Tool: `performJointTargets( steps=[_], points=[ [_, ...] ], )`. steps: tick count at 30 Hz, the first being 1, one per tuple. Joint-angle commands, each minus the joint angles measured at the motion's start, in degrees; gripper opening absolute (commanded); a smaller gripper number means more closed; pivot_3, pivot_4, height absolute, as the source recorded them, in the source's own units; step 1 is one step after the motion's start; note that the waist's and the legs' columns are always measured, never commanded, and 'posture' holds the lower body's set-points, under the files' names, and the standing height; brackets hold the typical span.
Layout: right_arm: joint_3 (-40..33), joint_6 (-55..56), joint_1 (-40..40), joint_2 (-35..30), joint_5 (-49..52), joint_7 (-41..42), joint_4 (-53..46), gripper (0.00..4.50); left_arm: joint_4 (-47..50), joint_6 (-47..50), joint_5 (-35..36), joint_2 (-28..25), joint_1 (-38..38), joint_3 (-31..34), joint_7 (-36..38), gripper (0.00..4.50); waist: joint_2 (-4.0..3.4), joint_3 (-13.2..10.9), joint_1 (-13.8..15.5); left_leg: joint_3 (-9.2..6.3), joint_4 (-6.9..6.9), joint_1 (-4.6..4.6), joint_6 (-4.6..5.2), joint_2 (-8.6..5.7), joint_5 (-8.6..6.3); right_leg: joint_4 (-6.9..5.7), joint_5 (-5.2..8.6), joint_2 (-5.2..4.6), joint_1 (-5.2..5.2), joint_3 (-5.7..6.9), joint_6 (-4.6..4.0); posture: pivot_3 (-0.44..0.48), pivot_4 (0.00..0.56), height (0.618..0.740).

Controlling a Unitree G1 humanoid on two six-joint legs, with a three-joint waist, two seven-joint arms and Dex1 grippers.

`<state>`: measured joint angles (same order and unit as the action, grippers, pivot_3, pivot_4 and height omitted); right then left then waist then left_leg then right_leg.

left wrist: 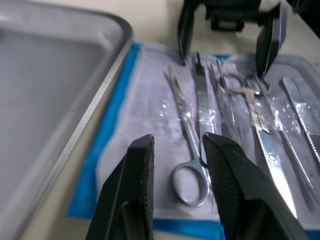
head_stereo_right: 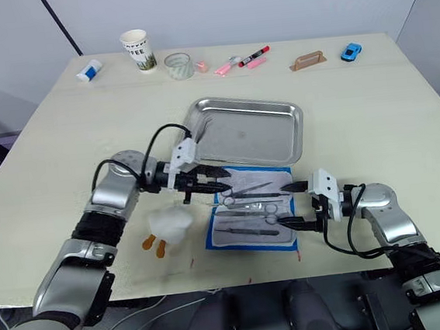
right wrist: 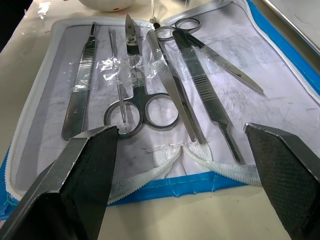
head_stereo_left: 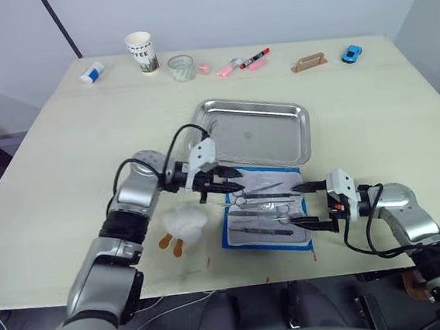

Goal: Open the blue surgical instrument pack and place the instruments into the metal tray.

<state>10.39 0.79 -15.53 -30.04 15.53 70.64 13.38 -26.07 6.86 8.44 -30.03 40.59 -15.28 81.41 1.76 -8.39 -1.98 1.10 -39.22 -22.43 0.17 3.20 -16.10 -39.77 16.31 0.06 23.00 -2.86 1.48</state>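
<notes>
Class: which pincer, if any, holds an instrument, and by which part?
Neither. The left pincer and right pincer are open, poised over the instruments; nothing is held.

In the left wrist view the metal tray (left wrist: pixel 55 90) runs off the picture's edge and is blurred. Clear film (right wrist: pixel 125 65) veils the instruments' (right wrist: pixel 145 100) middles; printing on the paper cup (head_stereo_left: pixel 140 52) at the worktop's far edge can be read in part.
</notes>
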Motion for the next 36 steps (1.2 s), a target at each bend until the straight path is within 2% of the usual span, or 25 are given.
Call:
performJointTargets(
  steps=[1, 10, 36],
  points=[
    [2.96, -1.86, 2.46, -0.08, -3.46, -0.43, 3.39, 4.41, -0.23, -1.32, -0.96, 0.42, 1.04, -0.26, -0.22, 1.62, 0.00, 0.00, 0.01, 0.00, 0.00, 0.00, 0.00, 0.00, 0.00, 0.00, 0.00, 0.00, 0.00, 0.00, 0.00, 0.000, 0.150, 0.725],
    [3.06, -1.81, 2.56, 0.23, -3.31, -0.69, 3.22, 4.41, -4.46, -3.27, -3.84, 2.34, 3.10, -1.25, -2.10, 1.62, 0.00, 0.00, 0.02, 0.00, 0.00, 0.00, 0.00, 0.00, 0.00, 0.00, 0.00, 0.00, 0.00, 0.00, 0.00, 0.000, 0.150, 0.725],
    [2.84, -1.21, 2.52, 0.87, -3.26, -1.63, 3.53, 4.41, -1.82, -1.51, -7.04, 3.59, 1.87, -4.20, -2.29, 1.62, 0.01, 0.01, -0.04, -0.01, 0.00, 0.02, 0.00, 0.00, 0.00, -0.01, 0.00, 0.01, -0.01, -0.01, 0.00, 0.000, 0.150, 0.725]
  ],
)
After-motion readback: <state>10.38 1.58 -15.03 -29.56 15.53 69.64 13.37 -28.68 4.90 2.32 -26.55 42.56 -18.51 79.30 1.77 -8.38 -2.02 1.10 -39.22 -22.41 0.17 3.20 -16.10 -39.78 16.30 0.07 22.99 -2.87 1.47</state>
